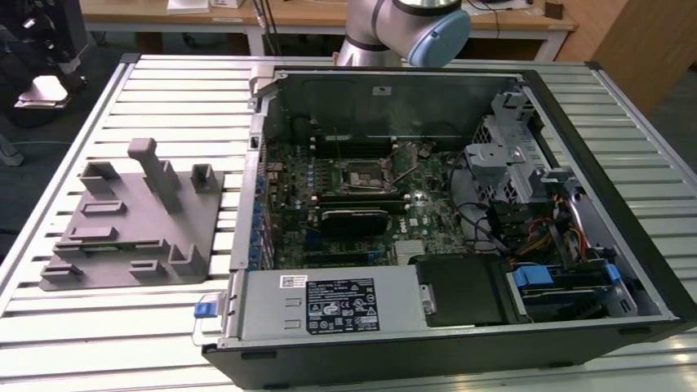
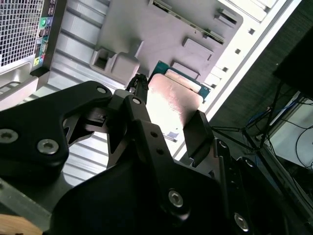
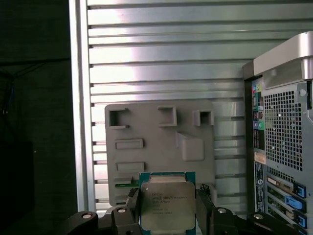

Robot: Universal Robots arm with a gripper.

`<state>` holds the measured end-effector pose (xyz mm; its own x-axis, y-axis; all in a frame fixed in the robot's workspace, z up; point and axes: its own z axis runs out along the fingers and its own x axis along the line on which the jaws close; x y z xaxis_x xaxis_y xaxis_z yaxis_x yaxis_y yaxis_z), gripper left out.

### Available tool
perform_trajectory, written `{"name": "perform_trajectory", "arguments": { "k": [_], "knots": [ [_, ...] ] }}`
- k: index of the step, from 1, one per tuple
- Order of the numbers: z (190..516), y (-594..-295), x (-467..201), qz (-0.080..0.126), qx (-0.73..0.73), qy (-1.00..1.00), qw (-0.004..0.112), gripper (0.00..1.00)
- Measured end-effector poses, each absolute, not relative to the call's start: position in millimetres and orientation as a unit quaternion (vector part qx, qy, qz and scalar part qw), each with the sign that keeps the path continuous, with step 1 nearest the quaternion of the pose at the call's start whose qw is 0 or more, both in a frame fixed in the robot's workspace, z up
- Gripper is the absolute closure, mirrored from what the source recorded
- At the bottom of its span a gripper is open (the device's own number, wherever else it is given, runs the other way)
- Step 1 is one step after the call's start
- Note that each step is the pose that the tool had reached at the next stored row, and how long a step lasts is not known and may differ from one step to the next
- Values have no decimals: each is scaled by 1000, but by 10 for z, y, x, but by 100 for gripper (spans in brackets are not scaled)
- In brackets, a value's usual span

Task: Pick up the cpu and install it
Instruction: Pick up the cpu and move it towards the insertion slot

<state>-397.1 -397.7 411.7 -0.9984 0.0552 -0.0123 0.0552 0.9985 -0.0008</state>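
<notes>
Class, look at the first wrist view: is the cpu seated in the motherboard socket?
No, the gripper clamps the cpu over the grey fixture block, outside the computer case.

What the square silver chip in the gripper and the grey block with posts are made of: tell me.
The square silver-topped cpu: a metal lid, going by its dull sheen, on a green board, probably laminate. The grey fixture block: matte, uniformly grey, likely plastic.
</notes>
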Motion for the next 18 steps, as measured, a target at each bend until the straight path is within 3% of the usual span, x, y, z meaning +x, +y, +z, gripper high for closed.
{"name": "perform_trajectory", "arguments": {
  "k": [18],
  "knots": [
    [4118, -3977, -3900, -1, 28, 1000, 6, 46]
  ]
}}
